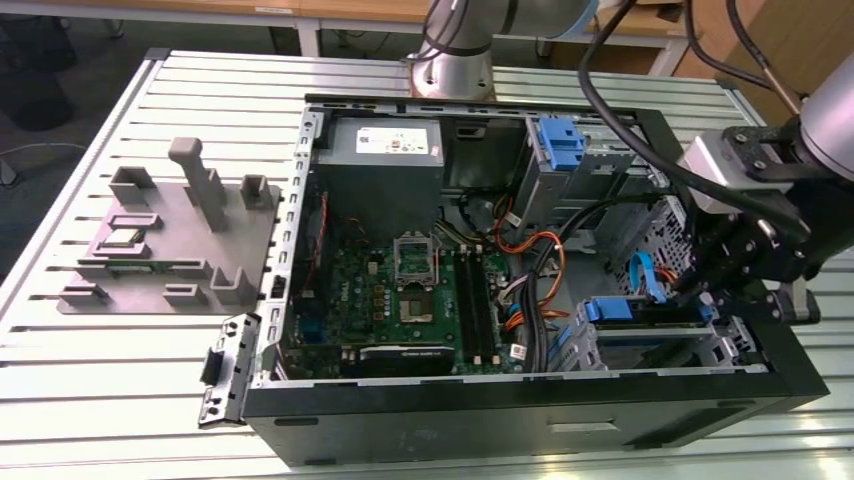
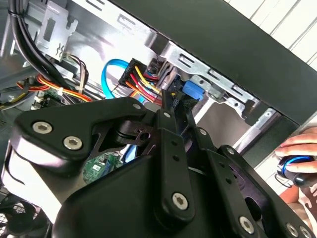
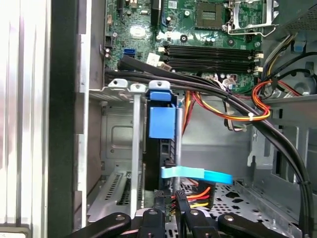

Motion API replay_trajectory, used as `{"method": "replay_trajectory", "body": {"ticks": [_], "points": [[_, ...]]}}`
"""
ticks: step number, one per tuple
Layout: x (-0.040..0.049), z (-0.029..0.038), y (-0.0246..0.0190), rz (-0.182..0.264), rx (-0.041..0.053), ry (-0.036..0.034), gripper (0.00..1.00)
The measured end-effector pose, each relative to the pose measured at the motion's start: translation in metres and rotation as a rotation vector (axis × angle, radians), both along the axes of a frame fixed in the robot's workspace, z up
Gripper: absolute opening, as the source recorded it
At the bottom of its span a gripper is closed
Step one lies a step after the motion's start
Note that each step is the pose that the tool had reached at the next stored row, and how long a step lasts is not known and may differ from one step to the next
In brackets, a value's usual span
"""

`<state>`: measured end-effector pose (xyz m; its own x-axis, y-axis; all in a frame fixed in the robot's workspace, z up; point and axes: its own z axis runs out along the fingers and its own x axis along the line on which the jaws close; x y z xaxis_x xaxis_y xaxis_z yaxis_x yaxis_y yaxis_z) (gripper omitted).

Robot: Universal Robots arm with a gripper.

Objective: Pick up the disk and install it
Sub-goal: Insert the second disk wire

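The disk (image 1: 627, 312) sits in its blue carrier in the drive bay at the near corner of the open computer case, on the exterior view's right. In the first wrist view the disk (image 3: 161, 124) stands on edge between the bay's metal rails, with a blue data cable (image 3: 195, 174) and a coloured power plug at its rear end. My gripper (image 1: 701, 295) hangs just behind that rear end. Its black fingers (image 3: 159, 208) stand close together, shut, right at the disk's end by the plugs. In the second wrist view my gripper (image 2: 171, 106) points at the same connectors.
A second blue carrier (image 1: 561, 140) sits in the upper bay, beside the grey power supply (image 1: 380, 145). Thick black cables (image 3: 233, 99) and orange wires cross above the bay. A grey fixture (image 1: 174, 235) stands left of the case. A person's hand (image 2: 297, 148) rests outside the case wall.
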<state>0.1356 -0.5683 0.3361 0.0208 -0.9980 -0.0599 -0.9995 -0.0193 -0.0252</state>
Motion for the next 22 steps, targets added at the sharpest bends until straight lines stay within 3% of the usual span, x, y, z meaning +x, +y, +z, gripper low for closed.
{"method": "replay_trajectory", "body": {"ticks": [7, 22], "points": [[0.0005, -0.0004, -0.0015, 0.0, 0.0097, 0.0, 0.24], [0.0036, -0.0009, -0.0015, 0.0, 0.0104, 0.0, 0.24]]}}
